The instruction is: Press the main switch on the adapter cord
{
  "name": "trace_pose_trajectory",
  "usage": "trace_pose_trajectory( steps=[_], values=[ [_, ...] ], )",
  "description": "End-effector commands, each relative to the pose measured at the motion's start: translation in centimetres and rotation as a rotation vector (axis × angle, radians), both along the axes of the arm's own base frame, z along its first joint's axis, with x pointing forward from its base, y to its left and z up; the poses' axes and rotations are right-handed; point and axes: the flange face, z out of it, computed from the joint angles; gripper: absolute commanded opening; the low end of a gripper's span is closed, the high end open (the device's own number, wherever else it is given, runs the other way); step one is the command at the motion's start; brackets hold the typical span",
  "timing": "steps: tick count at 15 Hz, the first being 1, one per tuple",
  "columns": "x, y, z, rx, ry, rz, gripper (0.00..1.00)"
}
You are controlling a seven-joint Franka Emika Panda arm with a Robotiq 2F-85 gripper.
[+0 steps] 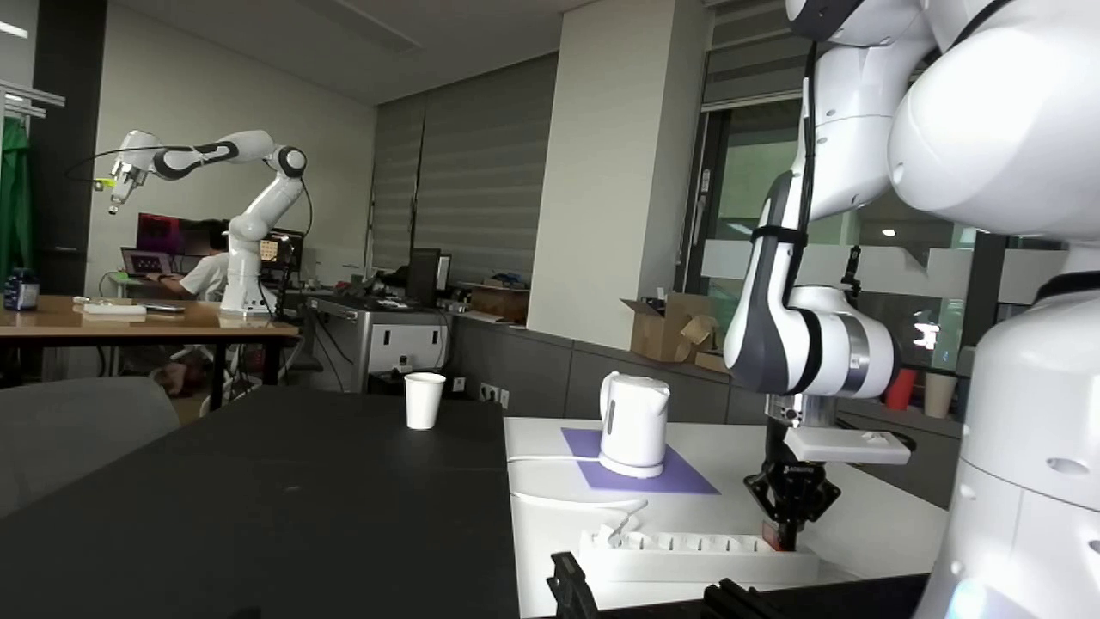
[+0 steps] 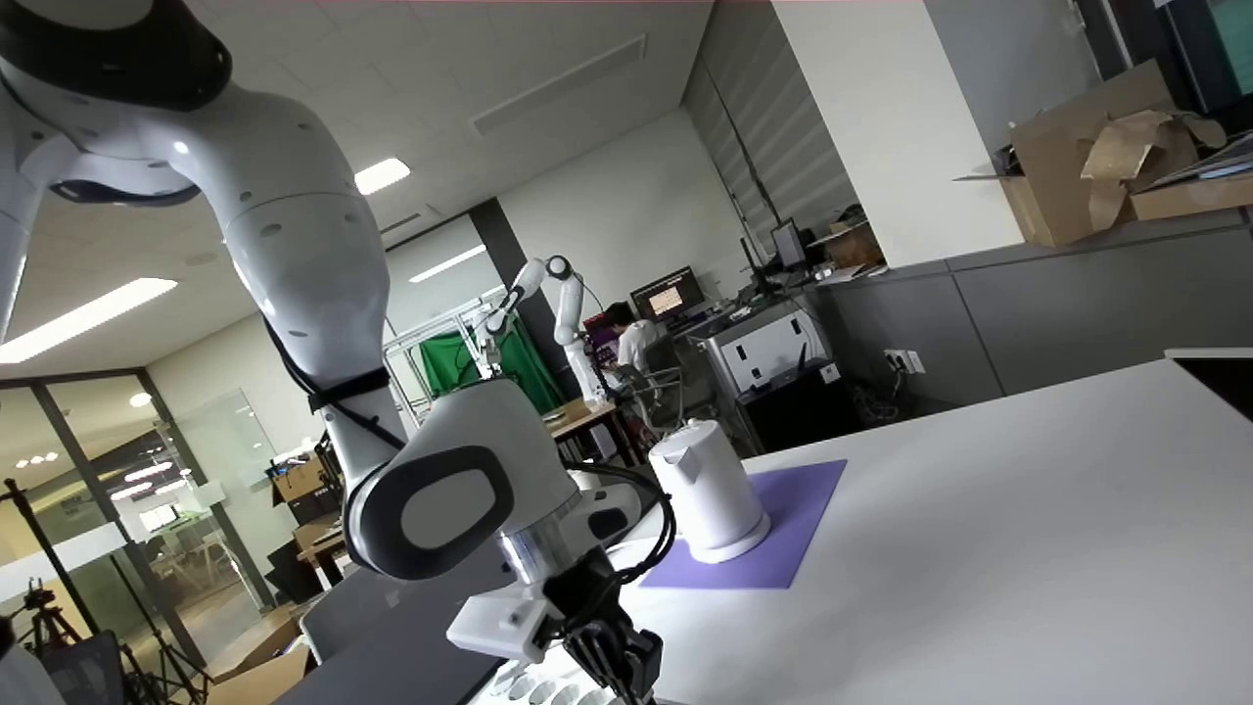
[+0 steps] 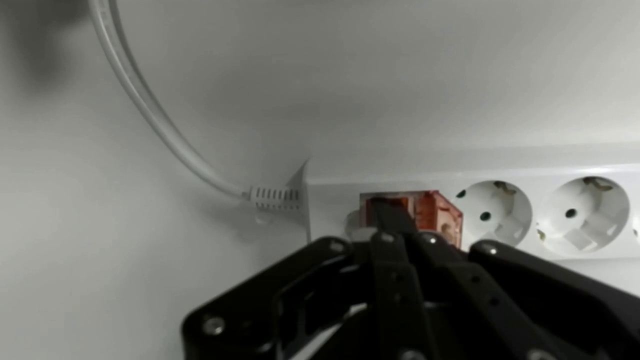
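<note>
A white kettle (image 1: 634, 421) stands on a purple mat (image 1: 685, 479) on the white desk (image 1: 534, 436) in both exterior views, well apart from the gripper (image 3: 394, 220). A paper cup (image 1: 423, 401) sits on the black desk (image 1: 344, 516) alongside, and an open cardboard box (image 1: 666, 327) sits farther back. The gripper points down, its fingers (image 1: 787, 535) pressed together, and covers part of the main switch (image 3: 403, 202) in the wrist view — whether the tips touch it, I cannot tell.

The adapter cord (image 1: 696, 565) lies on the white desk, long and white, with a row of round sockets (image 3: 585, 215). At one end is the switch — red-orange, in a dark-edged recess, with an angular, see-through reddish piece (image 3: 447, 222) on the socket side. A white cable (image 3: 197, 167) joins that end through a ribbed sleeve (image 3: 277, 197); a white plug (image 1: 614, 535) is in at the far end.

Pale lettering (image 1: 799, 469) on the gripper's black body is too small to read.
</note>
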Motion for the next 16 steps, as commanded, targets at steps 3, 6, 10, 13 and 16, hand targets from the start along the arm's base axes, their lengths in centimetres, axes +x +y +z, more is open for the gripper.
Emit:
trace_pose_trajectory(
  steps=[3,6,10,13,16],
  values=[
    [-0.4,-0.2,-0.8,0.003,-0.012,-0.012,0.00],
    [0.1,-0.9,-1.6,0.041,0.021,-0.010,0.00],
    [1.6,-3.2,-2.5,0.135,0.060,-0.015,0.00],
    [2.4,-5.0,-3.4,0.205,0.116,-0.025,0.00],
    [3.4,-6.5,-3.9,0.257,0.191,-0.025,0.00]
  ],
)
